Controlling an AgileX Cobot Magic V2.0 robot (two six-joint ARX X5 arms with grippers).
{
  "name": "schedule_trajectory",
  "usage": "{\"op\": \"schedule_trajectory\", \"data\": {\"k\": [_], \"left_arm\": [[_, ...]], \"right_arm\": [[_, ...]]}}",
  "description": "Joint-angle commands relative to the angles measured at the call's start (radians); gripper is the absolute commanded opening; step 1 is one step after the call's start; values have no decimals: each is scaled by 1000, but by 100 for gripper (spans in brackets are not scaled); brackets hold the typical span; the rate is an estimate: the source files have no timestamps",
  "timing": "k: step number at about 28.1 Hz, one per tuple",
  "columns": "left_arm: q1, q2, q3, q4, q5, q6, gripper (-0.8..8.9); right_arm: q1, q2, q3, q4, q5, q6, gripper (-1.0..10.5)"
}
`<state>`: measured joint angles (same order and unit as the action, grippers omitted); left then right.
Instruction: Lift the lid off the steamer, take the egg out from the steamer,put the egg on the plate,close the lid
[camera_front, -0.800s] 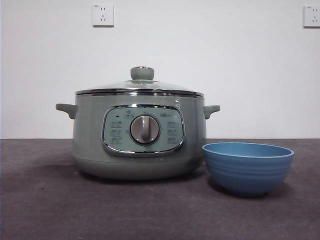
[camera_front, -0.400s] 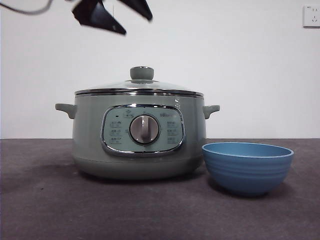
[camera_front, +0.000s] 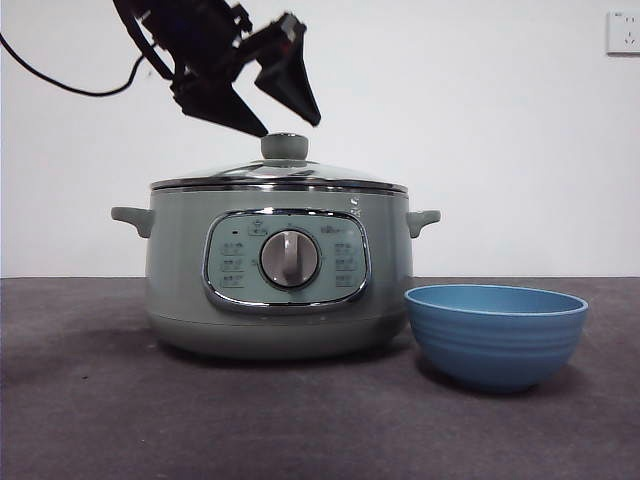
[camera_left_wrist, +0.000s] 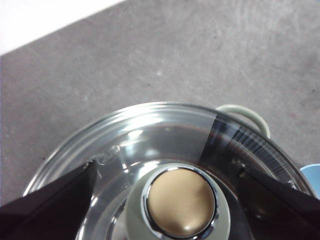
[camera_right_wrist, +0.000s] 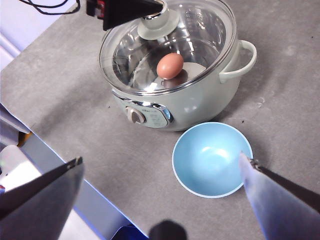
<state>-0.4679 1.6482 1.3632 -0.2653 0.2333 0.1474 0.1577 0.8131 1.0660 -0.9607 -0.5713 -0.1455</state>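
So from my remote seat: biggest thing first, the desk (camera_front: 90, 400) is plain grey and takes up the whole lower part of the front frame. On it, centre-left, sits the steamer (camera_front: 280, 290), control dial facing the camera, its two side handles sticking out toward the left and right edges of the frame. The lid (camera_front: 278, 178) is on it, seated flat, knob pointing straight up, so nothing in the task is done yet as far as I can judge: lid to come off, egg out, egg into the dish, lid back on, all four left. The plate (camera_front: 496, 335) (really a blue bowl) is at lower right of the front frame, just beside the steamer's base, mouth up and nothing in it. My left hand (camera_front: 268, 105) is in the upper left of the front frame, tilted, jaws spread apart and gripping nothing, tips right above the knob; in the left wrist view the knob sits between the two jaws with clear gaps either side. My right hand (camera_right_wrist: 160, 170) is parked high up, well apart from everything, jaws wide and holding nothing. Smallest bit: the egg (camera_right_wrist: 170, 65), brown, visible through the glass in the right wrist view, lying on its side on the steamer floor, long axis running roughly left to right in that frame.
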Motion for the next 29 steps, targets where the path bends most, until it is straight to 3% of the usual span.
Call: {"op": "schedule_trajectory", "data": {"k": [1,10,11,15,19,21,29], "left_arm": [[-8,21,0,10,-3,13,445],[-19,49,0,0,-5,11,434],[-19,49,0,-8,-15,11,408],[-22,49,0,-49,-19,10,130],[-22,49,0,-63,-19,10,111],[-22,49,0,-65,-19,10,-20],[-21,21,1,-19,-15,-21,-8]], "right_arm": [[3,5,4,7,1,7,534],[3,7,4,11,2,7,534],[3,7,4,11,1,7,534],[3,7,3,12,2,7,534],[3,7,4,14,2,6,534],[3,7,4,14,2,7,534],[3,7,4,14,2,7,534]]}}
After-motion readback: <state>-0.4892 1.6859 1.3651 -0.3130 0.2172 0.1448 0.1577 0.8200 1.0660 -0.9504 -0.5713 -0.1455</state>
